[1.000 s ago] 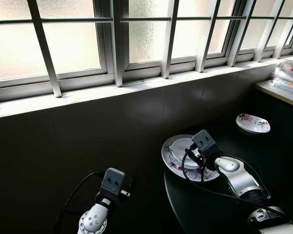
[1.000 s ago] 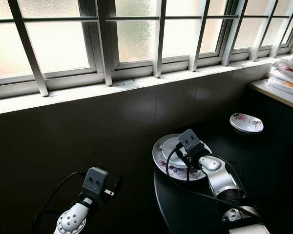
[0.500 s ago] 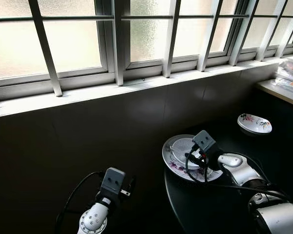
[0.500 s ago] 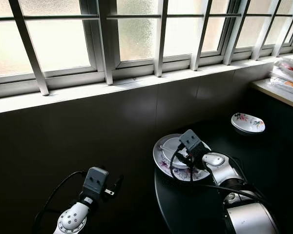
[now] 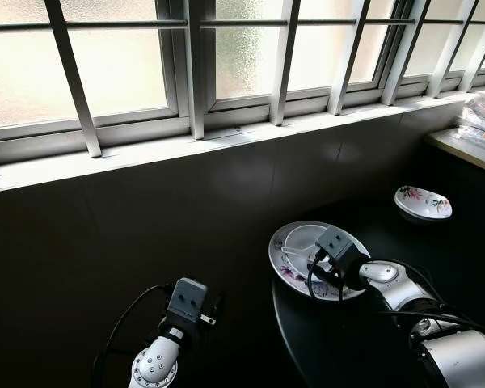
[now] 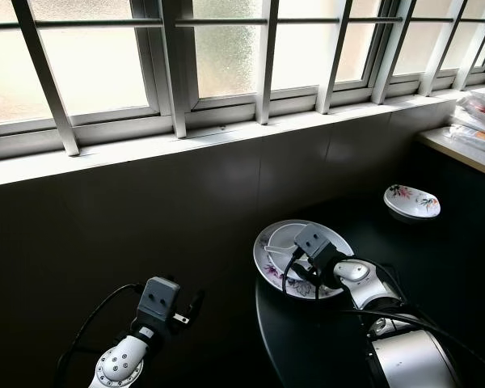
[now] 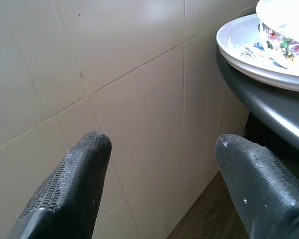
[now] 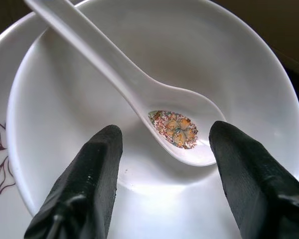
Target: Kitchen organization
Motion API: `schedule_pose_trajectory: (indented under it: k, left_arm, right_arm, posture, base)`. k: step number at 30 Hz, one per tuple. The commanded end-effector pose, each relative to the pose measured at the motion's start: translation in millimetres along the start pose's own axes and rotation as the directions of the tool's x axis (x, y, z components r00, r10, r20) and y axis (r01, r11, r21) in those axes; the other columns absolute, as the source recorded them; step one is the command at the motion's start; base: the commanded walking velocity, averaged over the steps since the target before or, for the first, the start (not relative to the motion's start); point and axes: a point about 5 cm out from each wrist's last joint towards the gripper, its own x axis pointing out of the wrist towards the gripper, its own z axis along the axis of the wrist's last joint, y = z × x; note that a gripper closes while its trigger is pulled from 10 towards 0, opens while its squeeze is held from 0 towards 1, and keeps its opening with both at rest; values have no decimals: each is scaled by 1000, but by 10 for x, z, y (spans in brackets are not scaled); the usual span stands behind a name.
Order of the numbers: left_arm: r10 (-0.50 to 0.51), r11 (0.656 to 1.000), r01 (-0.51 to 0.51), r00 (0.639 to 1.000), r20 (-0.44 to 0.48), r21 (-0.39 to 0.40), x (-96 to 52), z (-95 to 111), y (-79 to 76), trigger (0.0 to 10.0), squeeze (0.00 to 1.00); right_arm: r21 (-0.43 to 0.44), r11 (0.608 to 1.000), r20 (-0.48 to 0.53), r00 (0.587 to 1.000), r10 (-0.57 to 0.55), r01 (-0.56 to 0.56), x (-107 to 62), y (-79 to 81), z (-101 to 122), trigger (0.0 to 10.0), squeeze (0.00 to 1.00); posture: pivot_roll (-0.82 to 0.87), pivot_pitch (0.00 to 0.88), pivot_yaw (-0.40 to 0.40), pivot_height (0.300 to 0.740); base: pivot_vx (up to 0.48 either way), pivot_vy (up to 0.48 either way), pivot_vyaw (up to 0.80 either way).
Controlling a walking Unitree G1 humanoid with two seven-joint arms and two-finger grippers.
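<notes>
Plate [image 5: 295,257] with floral rim sits on the dark round desk [image 5: 347,339], a small dish [image 5: 421,203] at its two o'clock. Left pincer [image 7: 159,154] gapes wide beside tiled wall [image 7: 114,64]. Right pincer [image 8: 162,149], wide, straddles the soup spoon [image 8: 139,89] in the white bowl [image 8: 249,74].

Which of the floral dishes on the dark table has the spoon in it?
The white bowl on the large floral plate, under the right gripper. The small floral dish farther right sits alone, no spoon visible.
</notes>
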Motion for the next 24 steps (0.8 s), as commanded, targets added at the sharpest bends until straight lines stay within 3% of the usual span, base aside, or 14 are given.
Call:
schedule_pose_trajectory:
  k: [1,7,12,18,24]
  left_arm:
    - [9,1000,-9,1000,4,-2,-10,5,4,10000,0]
    - [10,1000,-10,1000,0,-2,-20,-6,2,10000,0]
    - [8,1000,-8,1000,-4,-4,-24,-15,3,10000,0]
    - [1,1000,-1,1000,-10,-5,-27,-28,3,10000,0]
    - [-3,1000,3,1000,-12,-4,-27,-35,3,10000,0]
  right_arm:
    - [66,998,-29,999,-20,22,3,3,-51,10000,0]
    - [200,977,-75,995,-60,75,-6,2,-155,10000,0]
    - [232,970,-86,995,-57,76,-6,20,-186,10000,0]
    - [237,969,-92,995,-46,67,6,64,-208,10000,0]
    - [122,992,-35,999,16,-11,51,151,-109,10000,0]
  posture:
    - [13,0,-65,736]
    - [16,0,-65,736]
    - [16,0,-64,736]
    - [15,0,-59,736]
    - [14,0,-56,736]
  base:
    - [0,0,0]
    - [0,0,0]
    - [0,0,0]
    - [0,0,0]
    - [0,0,0]
